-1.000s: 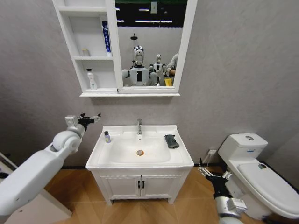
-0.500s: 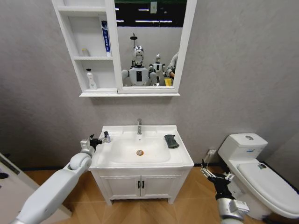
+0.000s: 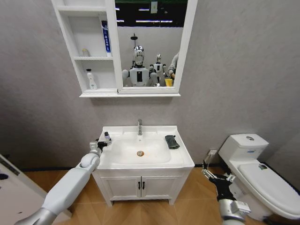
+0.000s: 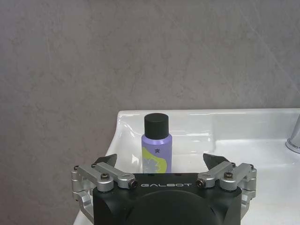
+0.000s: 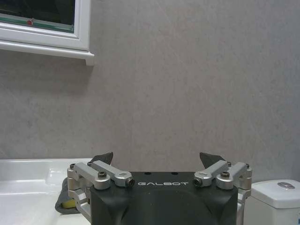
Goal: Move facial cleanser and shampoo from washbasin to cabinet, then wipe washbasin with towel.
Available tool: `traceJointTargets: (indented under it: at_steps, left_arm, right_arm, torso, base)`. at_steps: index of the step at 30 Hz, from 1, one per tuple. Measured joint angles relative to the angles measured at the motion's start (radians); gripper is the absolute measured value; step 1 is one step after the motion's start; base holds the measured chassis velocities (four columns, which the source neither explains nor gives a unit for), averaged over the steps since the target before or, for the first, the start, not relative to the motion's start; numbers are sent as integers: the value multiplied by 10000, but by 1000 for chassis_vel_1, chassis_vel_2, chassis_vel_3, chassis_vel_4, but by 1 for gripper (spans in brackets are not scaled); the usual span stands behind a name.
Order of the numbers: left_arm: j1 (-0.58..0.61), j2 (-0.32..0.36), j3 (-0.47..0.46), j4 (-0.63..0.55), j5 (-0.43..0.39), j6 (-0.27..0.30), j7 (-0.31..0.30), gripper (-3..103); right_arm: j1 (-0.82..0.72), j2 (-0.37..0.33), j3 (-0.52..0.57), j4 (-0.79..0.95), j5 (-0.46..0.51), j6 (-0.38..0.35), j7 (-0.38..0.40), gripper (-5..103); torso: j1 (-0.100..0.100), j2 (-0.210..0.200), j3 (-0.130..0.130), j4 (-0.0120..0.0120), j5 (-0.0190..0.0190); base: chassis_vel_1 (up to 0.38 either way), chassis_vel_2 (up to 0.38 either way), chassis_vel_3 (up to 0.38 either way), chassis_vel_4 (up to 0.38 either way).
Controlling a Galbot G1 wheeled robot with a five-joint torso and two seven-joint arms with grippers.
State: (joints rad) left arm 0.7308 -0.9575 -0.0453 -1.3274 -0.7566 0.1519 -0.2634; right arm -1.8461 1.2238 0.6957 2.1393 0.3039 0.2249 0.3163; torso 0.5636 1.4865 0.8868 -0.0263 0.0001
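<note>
Purple bottle (image 4: 157,144) between spread left gripper (image 4: 164,161) jaws; "GALBOT" on housing.

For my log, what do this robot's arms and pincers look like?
Both arms have smooth white shells. The left pincer and right pincer share a black housing printed GALBOT, silver bolted linkages and dark pointed fingertips.

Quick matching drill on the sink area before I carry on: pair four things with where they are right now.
1. purple bottle
2. towel
3. left hand
4. right hand

A. low, between vanity and toilet
B. washbasin rim, right of the bowl
C. back-left corner of the basin top
D. open, at the basin's left edge, facing the bottle

Pairs: 1-C, 2-B, 3-D, 4-A
</note>
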Motion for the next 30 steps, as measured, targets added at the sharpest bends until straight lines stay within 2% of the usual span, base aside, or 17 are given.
traceJointTargets:
  at_steps: [12,22,25,30]
  left_arm:
    - [-640,-604,279,1011,121,-22,33,100]
    - [-1121,-1035,228,2056,526,-234,-7,100]
    - [-1321,-1239,153,2556,947,-365,64,100]
    - [-1526,-1438,107,2906,1036,-427,106,100]
  right_arm:
    - [-82,-35,53,16,3,6,33,100]
    - [-83,-50,60,21,17,16,53,100]
    - [-85,-62,84,1,80,32,53,100]
    - [-82,-114,113,-36,124,40,53,100]
  torso:
    - [0,0,0,-2,-1]
    - [0,0,1,-1,-1]
    - [0,0,1,-1,-1]
    - [0,-1,1,-1,-1]
  base:
    - [0,0,0,0]
    - [0,0,0,0]
    - [0,0,0,0]
    - [0,0,0,0]
